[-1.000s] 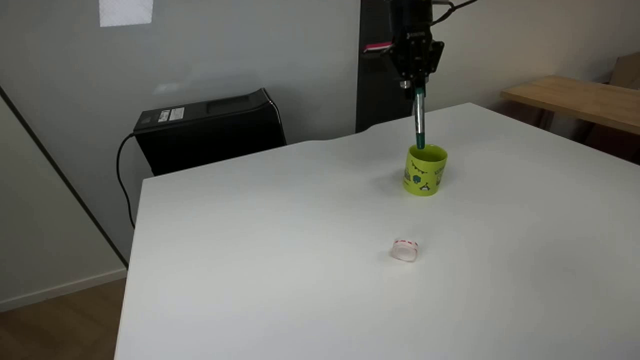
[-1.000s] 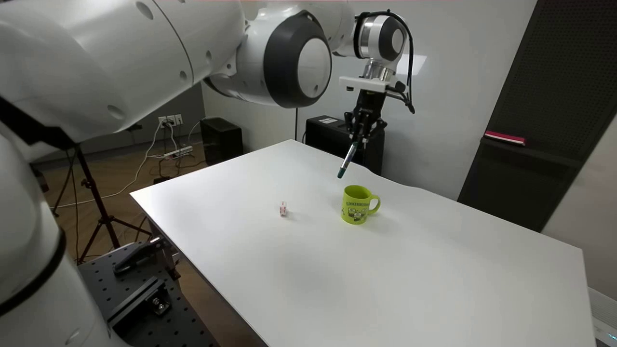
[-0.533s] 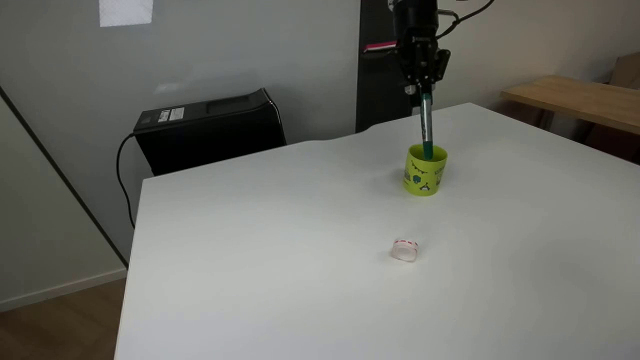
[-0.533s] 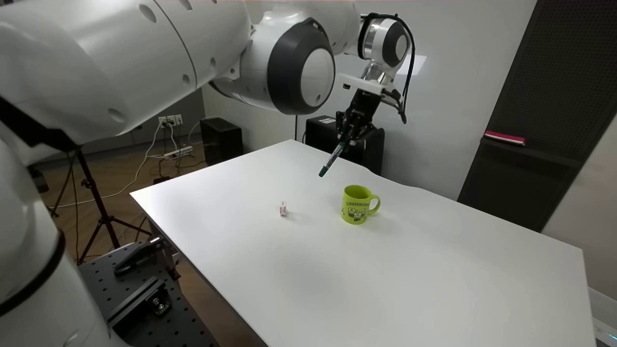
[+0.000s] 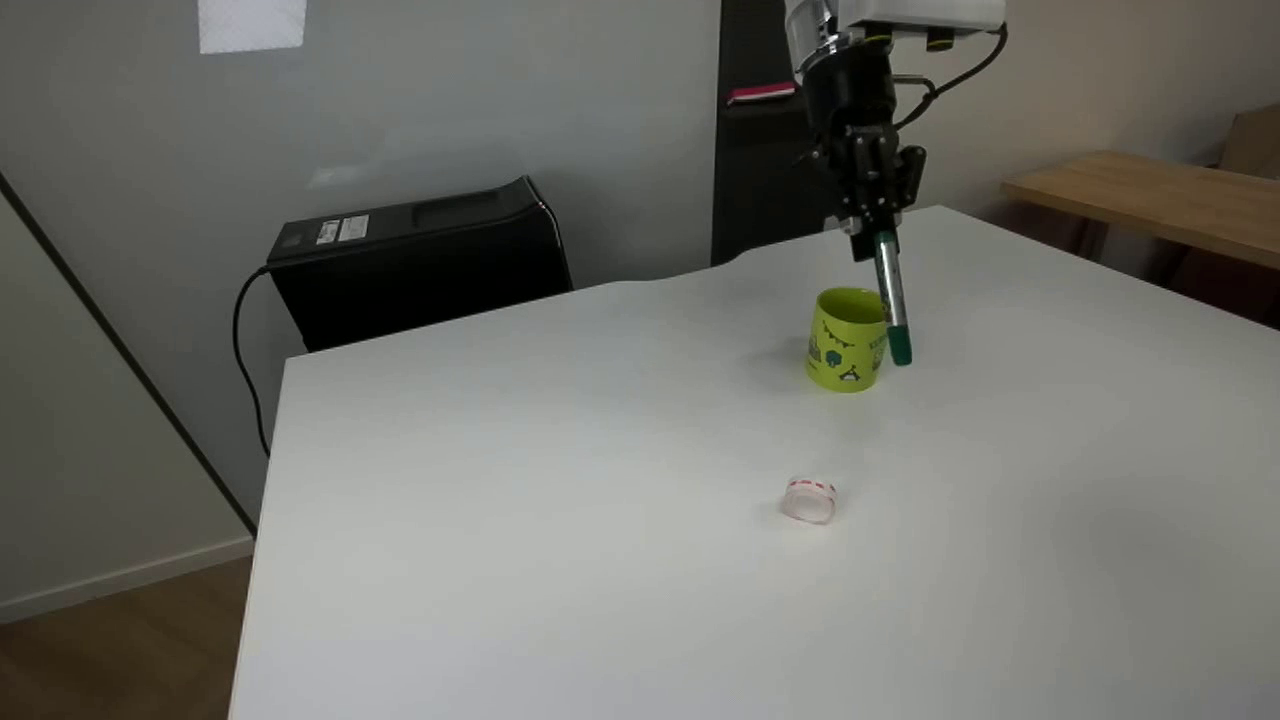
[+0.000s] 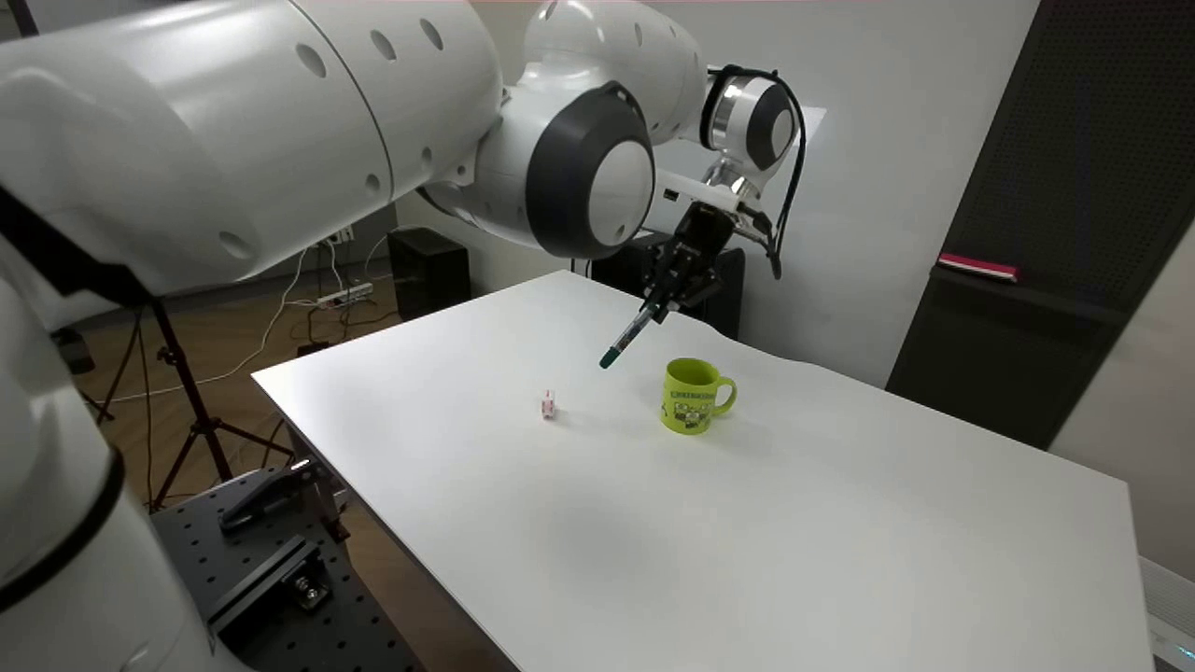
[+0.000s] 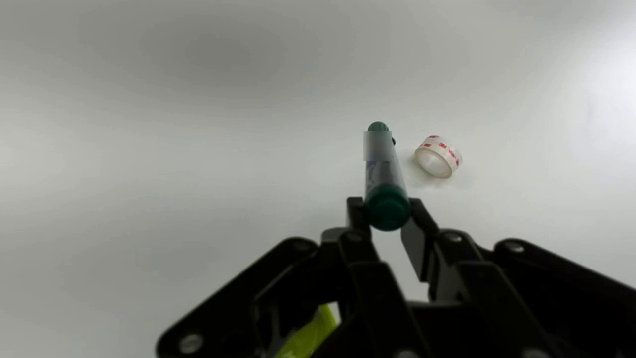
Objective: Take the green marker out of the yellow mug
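Observation:
My gripper [image 5: 877,238] is shut on the upper end of the green marker [image 5: 889,280], which has green ends and a silvery middle. The marker, tilted, is held in the air outside the yellow mug [image 5: 842,352]. In an exterior view the marker [image 6: 631,332] points down and left, its lower tip left of the mug [image 6: 689,407] and above the table. In the wrist view the marker [image 7: 385,171] sits between the two fingertips [image 7: 387,211]. A strip of the mug [image 7: 310,334] shows behind the gripper linkage. The mug stands upright with its handle in view in an exterior view.
A small clear tape roll with red print [image 5: 809,500] lies on the white table [image 5: 520,520]; it also shows in the wrist view [image 7: 438,156]. A black box [image 5: 420,260] stands beyond the table's far edge. The table's side edge faces the robot base [image 6: 420,551].
My gripper has carried the marker sideways, away from above the mug toward the tape roll's side, and lower. The marker has tilted more. The mug and tape roll have not moved.

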